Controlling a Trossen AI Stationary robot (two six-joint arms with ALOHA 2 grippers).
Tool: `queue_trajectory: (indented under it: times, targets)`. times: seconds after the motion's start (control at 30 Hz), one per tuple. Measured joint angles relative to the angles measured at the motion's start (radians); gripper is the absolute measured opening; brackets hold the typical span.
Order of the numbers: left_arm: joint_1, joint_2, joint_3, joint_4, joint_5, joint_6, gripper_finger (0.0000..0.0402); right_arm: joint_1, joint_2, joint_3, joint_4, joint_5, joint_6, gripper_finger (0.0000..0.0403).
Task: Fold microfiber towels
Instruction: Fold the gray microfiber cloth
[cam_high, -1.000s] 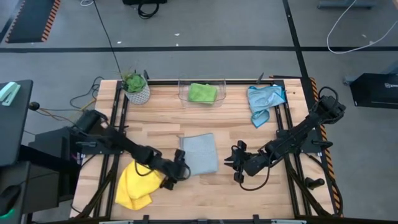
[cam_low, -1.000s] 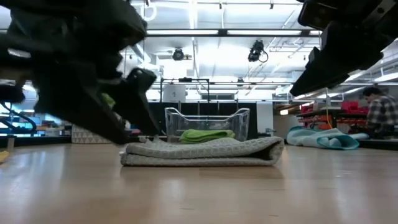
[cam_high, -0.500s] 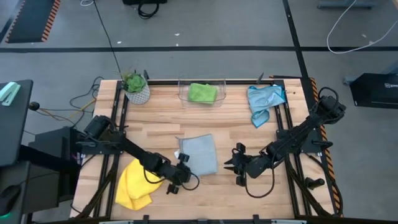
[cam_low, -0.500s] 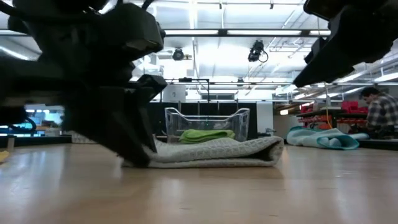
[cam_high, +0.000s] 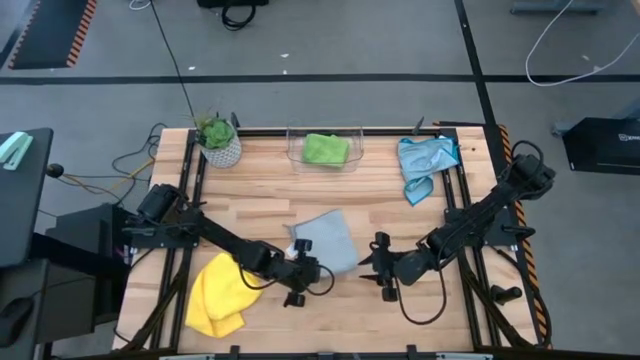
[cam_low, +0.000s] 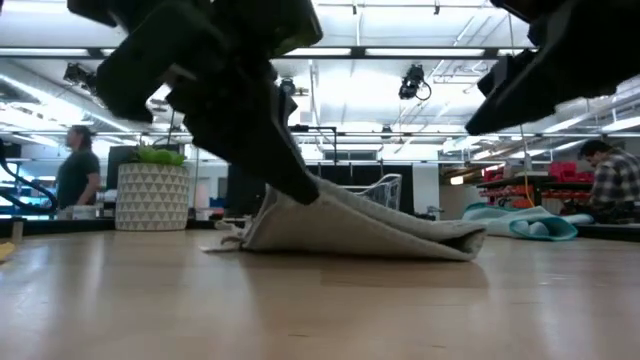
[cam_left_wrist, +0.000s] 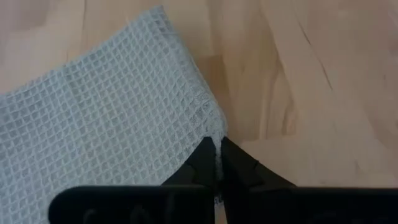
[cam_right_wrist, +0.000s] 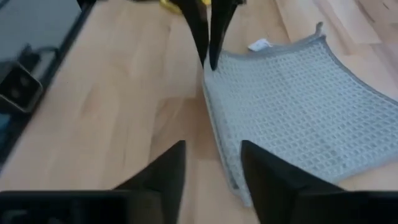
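A folded pale grey towel (cam_high: 326, 240) lies at the table's middle. My left gripper (cam_high: 306, 268) is shut on its near left corner, which stands raised off the wood (cam_low: 300, 195). My right gripper (cam_high: 377, 266) is open just right of the towel; in the right wrist view its fingers (cam_right_wrist: 168, 171) stand on either side of the towel's near edge (cam_right_wrist: 224, 155), and I cannot tell if they touch it. A yellow towel (cam_high: 217, 295) lies crumpled near left, a light blue towel (cam_high: 424, 162) far right, and a green towel (cam_high: 325, 149) in a clear bin. My left gripper pinches the grey towel's near left corner (cam_left_wrist: 214, 132) between its two fingertips (cam_left_wrist: 202, 158). It comes slanting down from the table's left. The corner is lifted (cam_right_wrist: 208, 67); the towel slopes down to its right end (cam_low: 455, 243), which rests on the table. Layer count unclear.
A clear bin (cam_high: 350, 140) stands at the far edge, with a potted plant (cam_high: 219, 143) to its left. Bare wood lies in front of the grey towel and between it and the bin. People show in the room beyond the table (cam_low: 76, 175).
My left gripper has slid toward the table's right to the grey towel's near left corner, shut on it and raised it. That corner has come up and shifted right, turning the towel a little; its right end stays on the table.
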Motion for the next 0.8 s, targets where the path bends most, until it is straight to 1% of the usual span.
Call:
queue_trajectory:
  times: [0.1,0.2,0.27,0.37,0.47,0.57,0.67,0.8]
  targets:
    - [-0.004,0.000,0.017,-0.005,0.001,-0.021,0.0017,0.004,0.033,0.000,-0.015,-0.002,-0.057,0.0225]
    - [-0.012,-0.002,0.021,-0.002,0.002,-0.044,0.0012,0.021,0.086,0.000,-0.014,0.010,-0.171,0.0270]
    - [-0.014,-0.002,0.021,-0.005,0.003,-0.065,0.0012,0.033,0.128,0.000,-0.015,0.034,-0.247,0.0285]
    - [-0.016,-0.002,0.021,0.000,0.003,-0.091,0.0014,0.035,0.190,0.000,-0.021,0.080,-0.306,0.0284]
    - [-0.018,-0.002,0.021,0.006,0.002,-0.103,0.0016,0.029,0.238,0.000,-0.011,0.118,-0.334,0.0262]
    - [-0.018,-0.002,0.021,0.008,0.002,-0.108,0.0012,0.030,0.269,0.000,0.011,0.161,-0.357,0.0226]
    - [-0.018,-0.002,0.021,0.009,-0.003,-0.109,0.0012,0.030,0.286,0.001,0.036,0.171,-0.385,0.0176]
    - [-0.018,-0.010,0.021,0.008,-0.007,-0.118,0.0016,0.028,0.289,0.001,0.063,0.178,-0.414,0.0091]
